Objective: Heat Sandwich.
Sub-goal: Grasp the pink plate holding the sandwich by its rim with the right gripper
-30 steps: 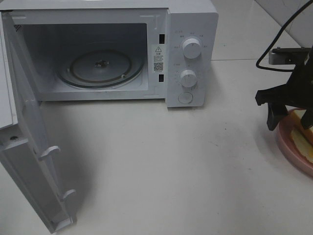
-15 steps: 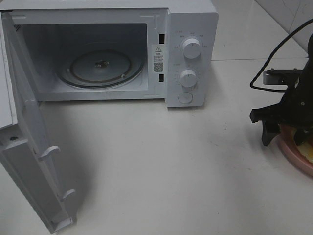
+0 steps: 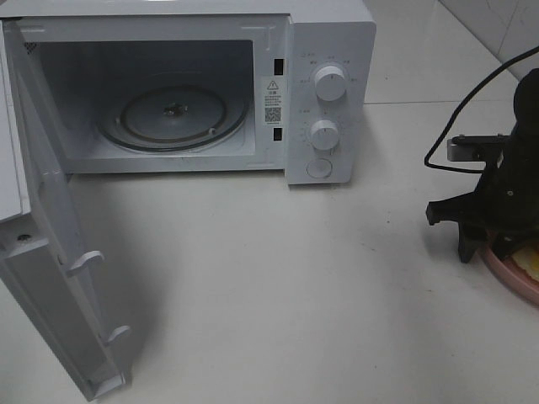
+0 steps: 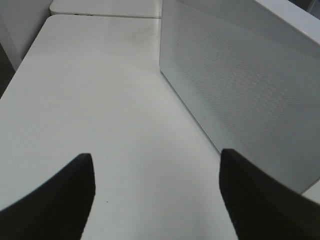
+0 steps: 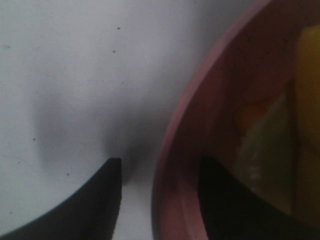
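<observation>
Sandwich [image 5: 306, 95], blurred pale yellow, is made out on the smooth round pink plate [image 5: 179, 117] mainly in the right wrist view. There the right gripper [image 5: 160, 162] is held apart astride the rim, one finger inside and one outside. The left gripper [image 4: 155, 160], spread wide, is shown only by its own camera, beside a perforated white panel [image 4: 250, 90]. From above, the plate is seen at the right edge of the white table [image 3: 295, 278], well apart from the open microwave [image 3: 333, 42].

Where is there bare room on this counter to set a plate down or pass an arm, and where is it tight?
Widest free patch: the table in front of the microwave, between its open door and the right gripper. The glass turntable inside is bare too. Crowded: the right edge, where the gripper straddles the rim of the pink plate.
</observation>
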Available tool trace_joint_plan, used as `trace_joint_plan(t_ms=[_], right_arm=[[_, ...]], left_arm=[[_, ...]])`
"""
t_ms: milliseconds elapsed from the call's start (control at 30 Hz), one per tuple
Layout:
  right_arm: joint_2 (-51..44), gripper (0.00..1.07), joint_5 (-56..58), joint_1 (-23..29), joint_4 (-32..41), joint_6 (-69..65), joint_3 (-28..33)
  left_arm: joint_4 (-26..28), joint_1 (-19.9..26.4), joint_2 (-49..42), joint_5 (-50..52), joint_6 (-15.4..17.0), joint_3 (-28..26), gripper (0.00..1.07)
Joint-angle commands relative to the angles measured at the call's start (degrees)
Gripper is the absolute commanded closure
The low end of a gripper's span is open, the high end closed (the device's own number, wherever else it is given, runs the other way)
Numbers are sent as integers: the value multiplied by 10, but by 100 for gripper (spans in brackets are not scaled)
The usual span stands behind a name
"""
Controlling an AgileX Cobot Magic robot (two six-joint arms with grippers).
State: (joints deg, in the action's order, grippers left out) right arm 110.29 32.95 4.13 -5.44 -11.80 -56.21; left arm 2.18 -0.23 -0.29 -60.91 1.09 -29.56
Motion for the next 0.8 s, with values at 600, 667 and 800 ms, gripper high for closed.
trace_joint_plan(t_ms=[600, 667, 800], right_arm=[[14, 107, 27, -1, -24, 2, 6], [14, 107, 27, -1, -24, 2, 6], [13, 107, 29, -1, -28, 2, 6]], left_arm=[[1, -4, -13, -3, -1, 1, 39], [1, -4, -13, -3, -1, 1, 39], [1, -4, -13, -3, -1, 1, 39]])
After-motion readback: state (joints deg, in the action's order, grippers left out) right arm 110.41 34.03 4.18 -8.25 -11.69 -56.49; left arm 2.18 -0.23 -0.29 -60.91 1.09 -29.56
